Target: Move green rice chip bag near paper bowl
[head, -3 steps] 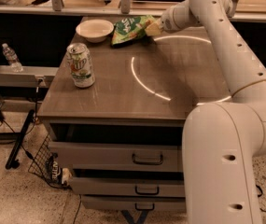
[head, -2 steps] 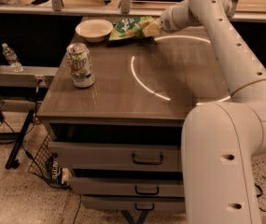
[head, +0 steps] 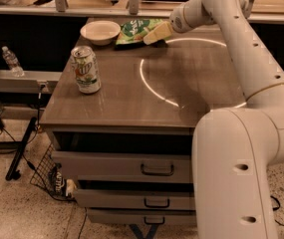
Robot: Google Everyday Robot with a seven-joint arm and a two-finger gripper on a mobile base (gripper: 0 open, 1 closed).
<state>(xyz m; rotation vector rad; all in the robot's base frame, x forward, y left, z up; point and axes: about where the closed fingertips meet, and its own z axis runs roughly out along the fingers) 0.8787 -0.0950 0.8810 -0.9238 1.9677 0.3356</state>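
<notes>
In the camera view, your gripper (head: pixel 156 33) sits low at the far edge of the table (head: pixel 126 101), on the right end of the green rice chip bag (head: pixel 136 30). It overlaps the bag's edge, but it is open, not clamped on the bag. The bag lies flat near the back rim, just beside the paper bowl (head: pixel 100 32); its left corner comes close to the bowl's right side, and whether the two touch is unclear. A green-and-white soda can (head: pixel 85 69) stands upright nearer the front left, well apart from both and out of the line between bag and bowl. The arm (head: pixel 241 44) reaches in from the right over the tabletop, where a bright curved streak of light (head: pixel 149 83) shows. Under the top are drawers (head: pixel 156 169) with dark handles. To the left, a water bottle (head: pixel 12 61) stands on a lower ledge and a wire basket (head: pixel 46 173) leans by the table's foot.
</notes>
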